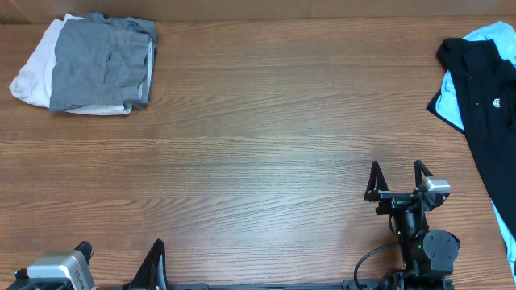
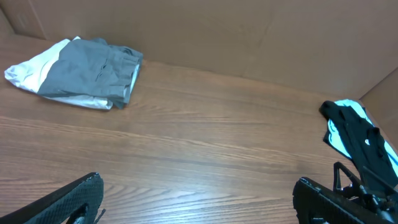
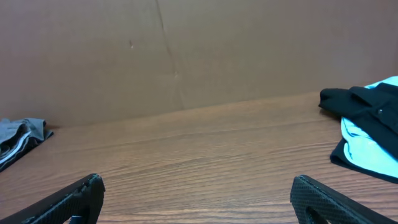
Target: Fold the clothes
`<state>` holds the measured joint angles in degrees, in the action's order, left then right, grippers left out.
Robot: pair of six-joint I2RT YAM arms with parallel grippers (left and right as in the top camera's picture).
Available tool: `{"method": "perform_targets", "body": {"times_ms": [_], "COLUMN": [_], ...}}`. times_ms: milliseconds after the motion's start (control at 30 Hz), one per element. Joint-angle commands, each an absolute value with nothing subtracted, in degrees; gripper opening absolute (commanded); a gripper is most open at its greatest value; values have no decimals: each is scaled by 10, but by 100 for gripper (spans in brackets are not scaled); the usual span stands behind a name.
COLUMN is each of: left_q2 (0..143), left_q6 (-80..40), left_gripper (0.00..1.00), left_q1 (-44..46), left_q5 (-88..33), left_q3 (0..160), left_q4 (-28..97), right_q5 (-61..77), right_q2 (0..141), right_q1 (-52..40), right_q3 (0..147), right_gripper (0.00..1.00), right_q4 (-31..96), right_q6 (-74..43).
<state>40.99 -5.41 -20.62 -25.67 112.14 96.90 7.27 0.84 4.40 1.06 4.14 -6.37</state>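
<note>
A folded grey garment (image 1: 101, 60) lies on a folded white one (image 1: 34, 68) at the table's far left; the stack also shows in the left wrist view (image 2: 84, 71). An unfolded black garment (image 1: 488, 105) lies over a light blue one (image 1: 447, 105) at the right edge, also seen in the left wrist view (image 2: 367, 143) and right wrist view (image 3: 367, 109). My left gripper (image 1: 119, 251) is open and empty at the front left. My right gripper (image 1: 397, 169) is open and empty at the front right, left of the black garment.
The wooden table (image 1: 258, 153) is walled by brown cardboard at the back (image 3: 186, 50). The pile on the right runs out of the overhead view's right edge.
</note>
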Motion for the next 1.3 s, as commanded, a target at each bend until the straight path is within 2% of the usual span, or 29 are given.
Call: {"method": "perform_targets", "body": {"times_ms": [0,667,767,833,1000,1200,1267], "left_q2": [411,411,411,408,348,222,172], "left_q6": [-43,-43,-41,-32,-53,-82,-114], "left_gripper": [100,100,100,100,100,100,100], "left_q1": [-202,-202,-195,-163,-103,-41,-31], "left_q5": [-255,-238,-288,-324,-288,-202,-169], "left_q3": [1122,1122,1116,1087,934,641,517], "left_q4": [968,962,932,885,731,517,404], "right_q5": [75,75,75,75,75,75,75], "right_q2": [2,2,2,2,2,2,2], "right_q1": [46,46,46,46,46,46,46], "right_q3": [4,4,4,4,4,4,4], "right_gripper": [100,100,100,100,100,100,100], "right_q4": [41,41,41,41,40,41,41], "right_q6": [-58,-58,-58,-58,-58,-58,-58]}}
